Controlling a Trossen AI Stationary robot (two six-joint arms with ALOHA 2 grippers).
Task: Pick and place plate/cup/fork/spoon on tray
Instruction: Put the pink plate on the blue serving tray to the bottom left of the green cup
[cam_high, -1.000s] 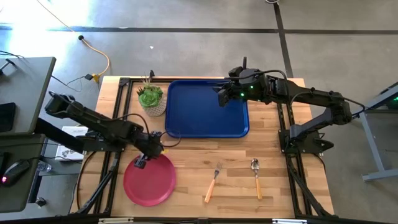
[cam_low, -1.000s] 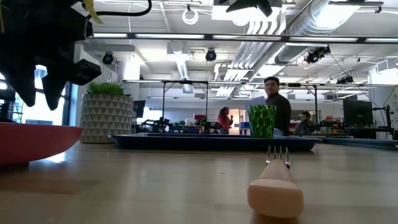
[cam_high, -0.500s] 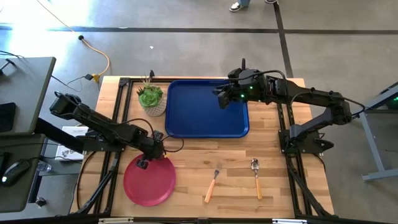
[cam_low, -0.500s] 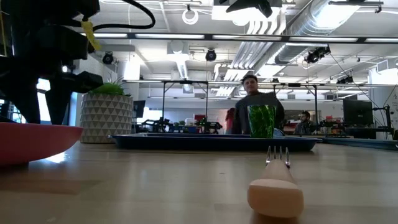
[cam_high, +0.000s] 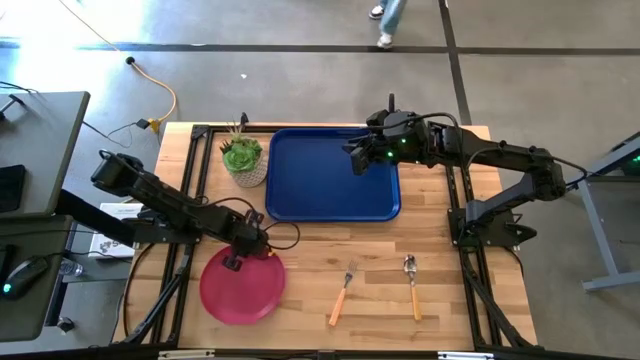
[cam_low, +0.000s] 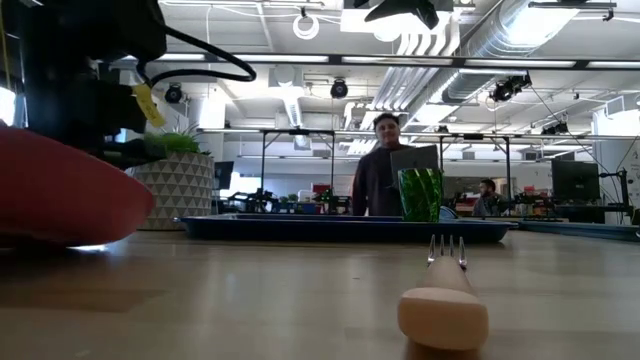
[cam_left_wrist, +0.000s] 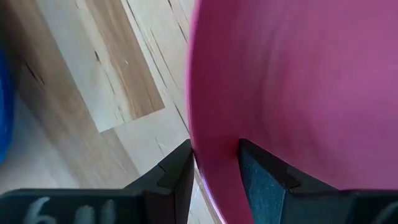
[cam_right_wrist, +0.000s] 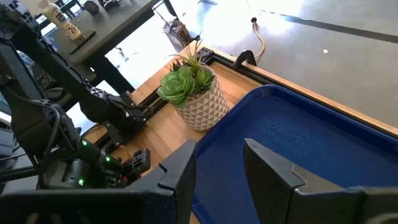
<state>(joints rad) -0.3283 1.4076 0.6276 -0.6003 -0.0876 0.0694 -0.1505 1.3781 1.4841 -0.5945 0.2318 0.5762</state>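
The pink-red plate (cam_high: 242, 288) is at the table's near left, with my left gripper (cam_high: 236, 259) open around its far rim. The plate shows tilted in the low view (cam_low: 60, 195). The green cup (cam_low: 421, 194) stands on the blue tray (cam_high: 320, 180); in the high view my right arm hides it. My right gripper (cam_high: 356, 160) is open and empty over the tray's far right part, and the right wrist view (cam_right_wrist: 217, 180) shows it the same. The fork (cam_high: 342, 293) and the spoon (cam_high: 412, 286) lie flat on the table, near the front edge. My left gripper has the plate's rim (cam_left_wrist: 214, 163) between its two open fingers, one finger (cam_left_wrist: 261, 177) on the inner side and one (cam_left_wrist: 177, 177) on the outer side. It comes from the table's far left. The plate is tilted, with the near edge raised.
A white pot with a green succulent (cam_high: 243, 160) stands just left of the tray's far left corner. Bare wood lies between the plate and the fork. A person (cam_low: 385, 175) stands in the room beyond the table.
My left gripper has come down around the plate's far rim. The plate has tipped from lying flat to tilted, and has shifted slightly right. My right arm has kept still.
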